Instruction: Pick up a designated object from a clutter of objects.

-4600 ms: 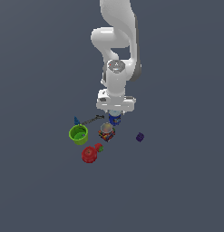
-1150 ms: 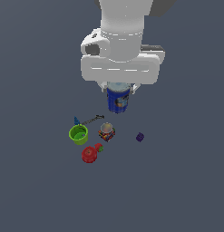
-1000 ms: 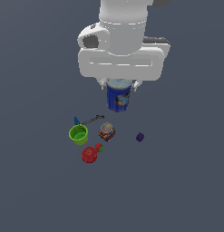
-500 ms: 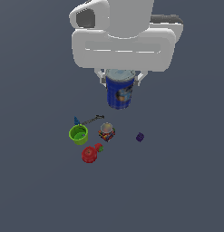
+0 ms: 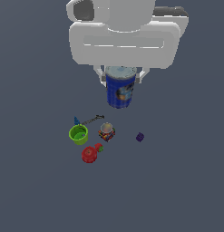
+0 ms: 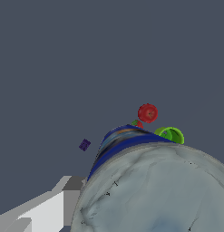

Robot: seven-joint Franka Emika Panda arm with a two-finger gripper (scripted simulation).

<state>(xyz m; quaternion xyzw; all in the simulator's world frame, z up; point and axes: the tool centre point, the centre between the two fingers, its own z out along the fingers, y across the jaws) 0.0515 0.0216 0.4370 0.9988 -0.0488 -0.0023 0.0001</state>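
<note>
One blue can fills the wrist view, its pale top against the camera. It hangs upright, long axis vertical, directly under the gripper, whose fingers pinch its upper sides. Beyond it, well apart on the floor, lie the green cup, red fruit, multicoloured box and purple cube.

Around the multicoloured box the floor is crowded toward the exterior view's left by the green cup, thin dark tool and red fruit, while only the purple cube stands on its other side.
</note>
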